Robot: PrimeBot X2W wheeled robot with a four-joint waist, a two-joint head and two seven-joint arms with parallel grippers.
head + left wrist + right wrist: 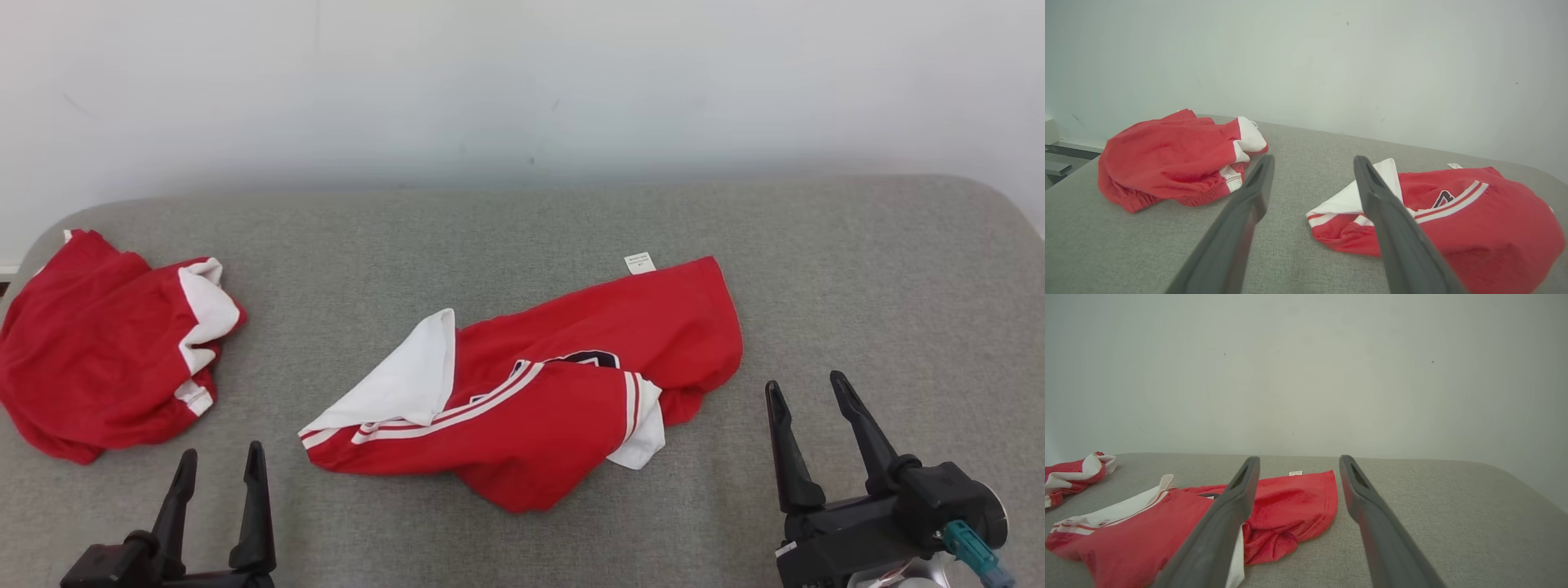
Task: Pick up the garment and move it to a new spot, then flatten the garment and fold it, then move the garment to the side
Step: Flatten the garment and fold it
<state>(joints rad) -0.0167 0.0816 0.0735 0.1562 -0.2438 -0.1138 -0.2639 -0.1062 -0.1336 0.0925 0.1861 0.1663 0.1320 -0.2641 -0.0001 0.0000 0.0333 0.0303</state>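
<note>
A red garment [563, 408] with white sleeves and white stripes lies crumpled in the middle of the grey padded table [857, 269]; it also appears in the left wrist view [1486, 220] and the right wrist view [1290, 498]. A small white label [640, 262] sticks out at its far edge. My left gripper [222, 451] is open near the front edge, to the left of the garment and apart from it. My right gripper [804, 380] is open to the garment's right, a short gap from its hem. Neither holds anything. Each wrist view shows its own spread fingers, left [1314, 158] and right [1299, 458].
A second red and white garment [90, 351] lies bunched at the table's far left, also seen from the left wrist [1167, 159]. A pale wall [522, 82] runs behind the table. Bare grey surface stretches to the right and behind the middle garment.
</note>
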